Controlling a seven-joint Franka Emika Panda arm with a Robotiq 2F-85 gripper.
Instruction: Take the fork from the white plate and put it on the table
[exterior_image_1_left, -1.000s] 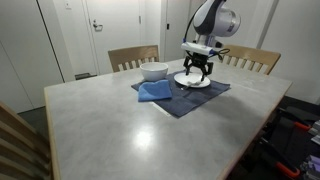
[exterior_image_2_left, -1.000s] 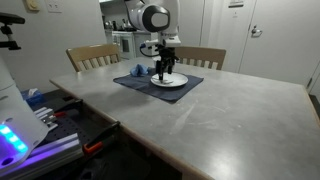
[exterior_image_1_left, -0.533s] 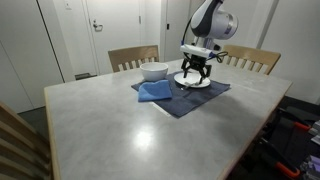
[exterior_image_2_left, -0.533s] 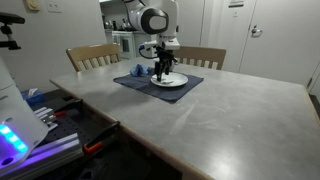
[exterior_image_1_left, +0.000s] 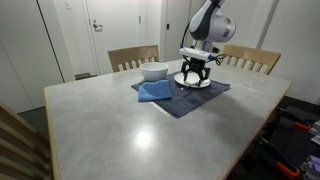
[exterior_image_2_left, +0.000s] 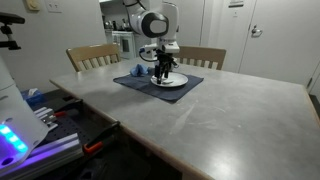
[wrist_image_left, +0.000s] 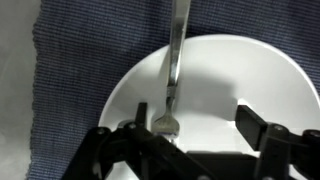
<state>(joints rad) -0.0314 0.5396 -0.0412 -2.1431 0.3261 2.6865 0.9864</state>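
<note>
- Grey and glossy, the table (exterior_image_1_left: 110, 125) fills most of an exterior view. On it lies a dark blue placemat (exterior_image_1_left: 190, 102) bearing the white plate (exterior_image_1_left: 205, 83), a white bowl (exterior_image_1_left: 154, 71) and a folded blue cloth (exterior_image_1_left: 155, 91). The gripper (exterior_image_1_left: 194, 74) hangs just over the plate. The fork is too small to make out here.
- In an exterior view, the gripper (exterior_image_2_left: 165, 72) stands over the white plate (exterior_image_2_left: 178, 84) on the placemat (exterior_image_2_left: 125, 82), with wooden chairs (exterior_image_2_left: 92, 55) behind the table (exterior_image_2_left: 200, 115). The jaws stand open.
- In the wrist view, the fork (wrist_image_left: 175, 60) lies with its head near the middle of the white plate (wrist_image_left: 240, 70), and its handle runs out past the rim over the placemat (wrist_image_left: 80, 70). The gripper (wrist_image_left: 185, 130) has its jaws spread wide and grips nothing. Its fingers (wrist_image_left: 250, 125) stand either side of the fork's head, which sits nearer the finger on the picture's left.
</note>
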